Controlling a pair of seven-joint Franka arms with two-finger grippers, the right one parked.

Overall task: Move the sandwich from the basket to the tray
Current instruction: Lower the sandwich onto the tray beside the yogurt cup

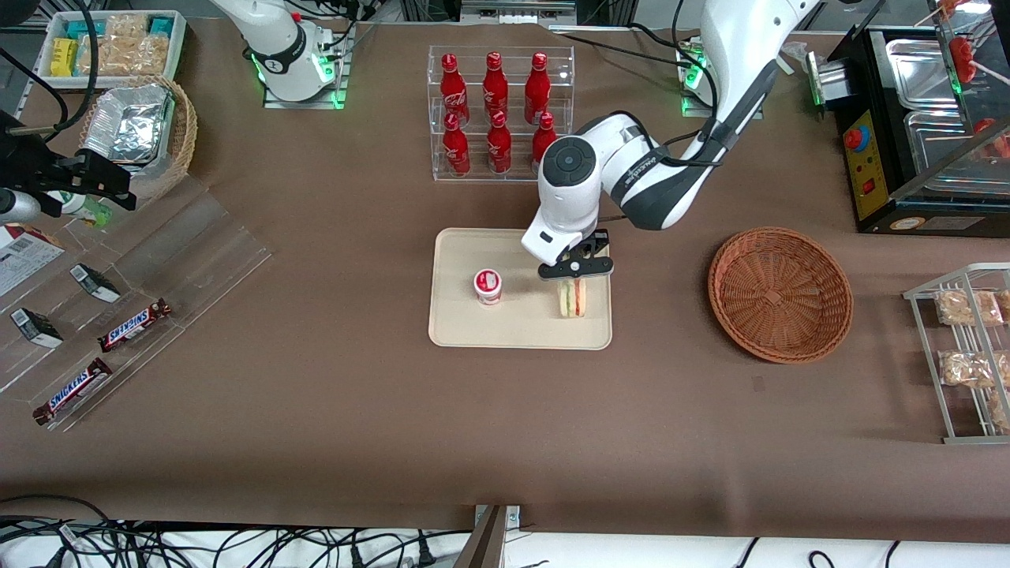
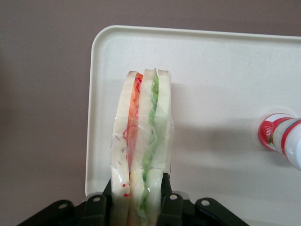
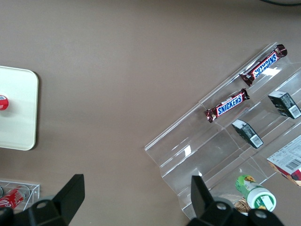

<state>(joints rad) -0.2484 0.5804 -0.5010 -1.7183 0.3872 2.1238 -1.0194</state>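
Nearest the front camera, the flat cream-beige plastic tray (image 1: 473,331) sits mid-frame, bearing a small red-capped cup (image 1: 488,285). The left gripper (image 1: 575,272), fingers clamped on the plastic-wrapped triangular sandwich (image 2: 141,146), holds it upright above the tray; the empty reddish-brown wicker basket (image 1: 779,293) lies toward the frame's right

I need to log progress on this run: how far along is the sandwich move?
Nearly done. The basket is empty, and the sandwich stands on edge over the tray, beside a small cup. The gripper is shut on it. Left: release and withdraw.
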